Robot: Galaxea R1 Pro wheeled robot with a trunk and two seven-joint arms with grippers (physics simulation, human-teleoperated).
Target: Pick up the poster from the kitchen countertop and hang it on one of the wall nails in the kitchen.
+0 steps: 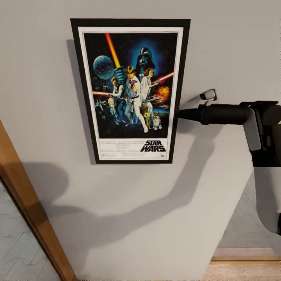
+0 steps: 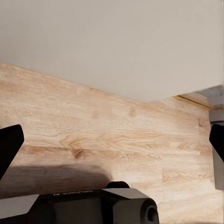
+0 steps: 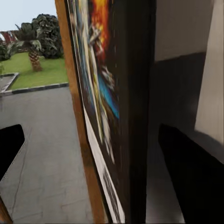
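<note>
One poster (image 1: 130,91), "STAR WARS" lettering, on wall (image 1: 218,47).

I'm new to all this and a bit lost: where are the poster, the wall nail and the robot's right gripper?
poster (image 1: 130,89): head view, on its printed picture.
wall nail (image 1: 208,95): head view, on the pale peg's head.
right gripper (image 1: 183,114): head view, at the black fingertips by the frame's edge.

Grey wall (image 1: 218,47), framed poster (image 1: 130,89) flat against it

Black-framed colourful poster (image 1: 130,91), grey wall (image 1: 226,47).
</note>
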